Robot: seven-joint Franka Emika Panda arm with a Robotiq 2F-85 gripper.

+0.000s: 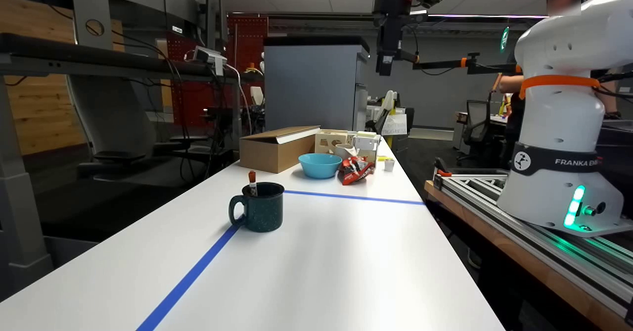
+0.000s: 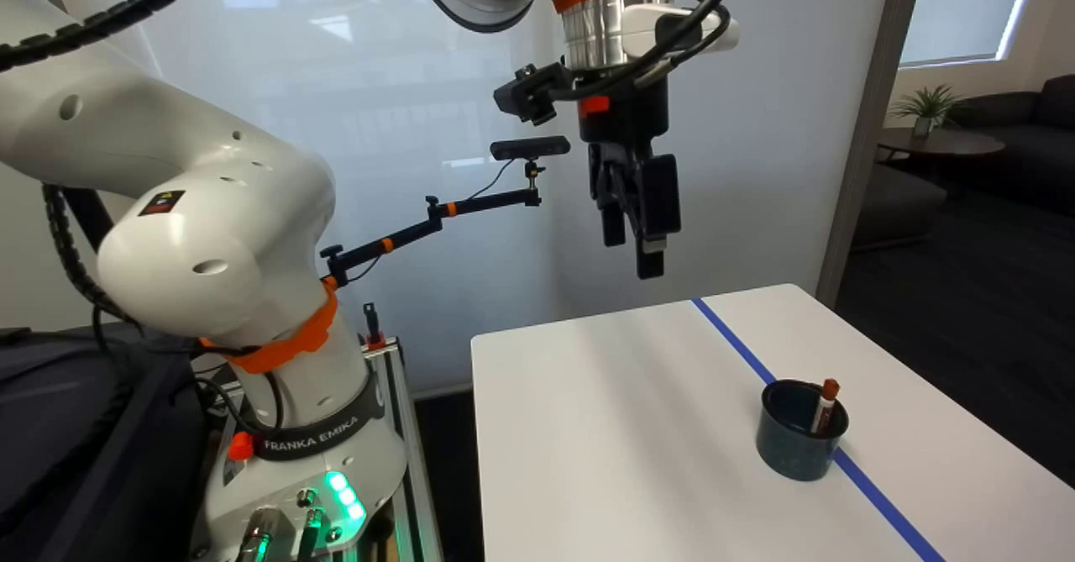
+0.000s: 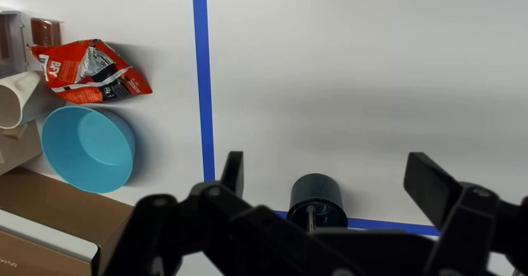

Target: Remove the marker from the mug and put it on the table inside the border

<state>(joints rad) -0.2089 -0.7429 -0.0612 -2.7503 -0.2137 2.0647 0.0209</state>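
Black gripper [image 3: 326, 173] parted wide and empty, high above the white table [image 2: 605, 419] — well below it a dark mug [image 2: 794, 449], blue tape [image 2: 890, 507] close by, the marker [image 2: 825, 408] leaning inside, reddish end above the rim

Table [image 1: 346, 261]: marker [image 1: 252, 184] in mug [image 1: 267, 215], mug beside tape [image 1: 194, 274]. In an exterior view, bowl [image 1: 320, 166] behind, box [image 1: 267, 154] left, bag [image 1: 355, 170] right.

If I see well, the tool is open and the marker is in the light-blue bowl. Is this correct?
Not entirely: the marker is in the dark mug, its reddish end above the rim, not in the bowl; both exterior views show this. The tool is open, as you say.
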